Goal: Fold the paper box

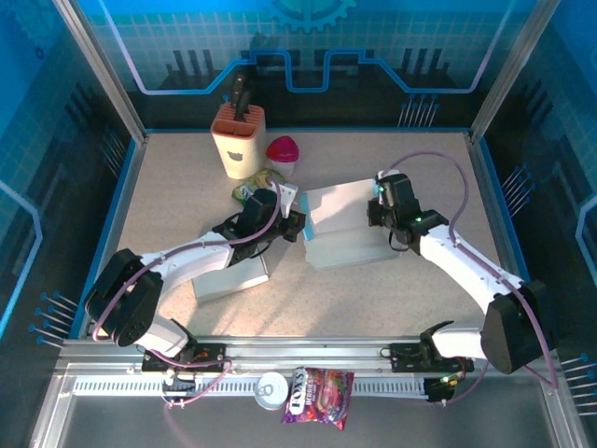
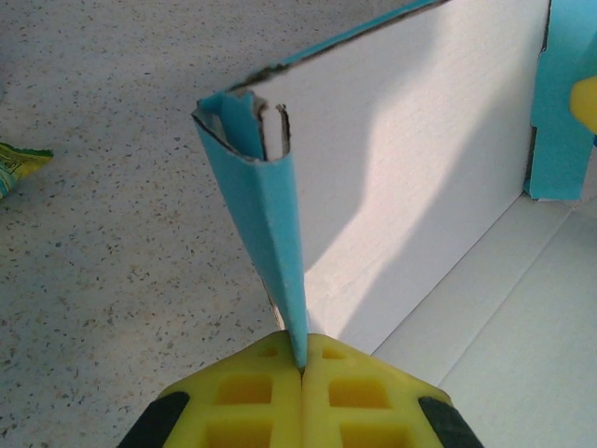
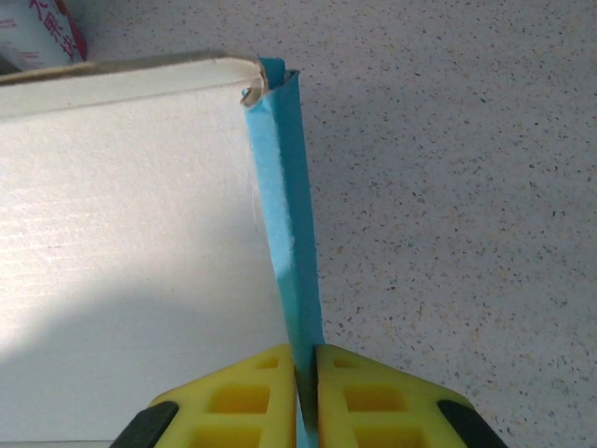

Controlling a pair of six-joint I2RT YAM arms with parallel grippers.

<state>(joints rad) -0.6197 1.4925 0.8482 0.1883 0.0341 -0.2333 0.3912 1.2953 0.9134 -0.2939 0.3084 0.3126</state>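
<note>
Yellow fingertips (image 2: 244,399) at blue box corners, left clamped, right opening

Left wrist view: left jaws closed on a folded blue corner flap (image 2: 272,233) of the paper box (image 1: 343,229), gripping it. That flap stands upright out of the pinch, its torn top end showing layered card. White inner wall runs off to the right, white box floor at lower right, speckled desk (image 2: 103,261) to the left. Right wrist view: right jaws slightly open around a blue corner strip (image 3: 291,215) of the same box, with the strip sitting between the yellow pads. White wall lies left of the strip, bare desk to the right. Top view: box sits mid-desk, a little right of centre, between the two arms. Left arm (image 1: 191,259) reaches its left edge, right arm (image 1: 452,257) its right edge. Flat pale card (image 1: 229,280) lies under the left arm. Behind the box: orange holder (image 1: 239,142) with dark handles sticking out, pink-topped cup (image 1: 284,151) just beside it, green-yellow packet (image 1: 254,190) near the left wrist. On the near rail: tin can (image 1: 271,389) touching a purple candy bag (image 1: 320,396)
</note>
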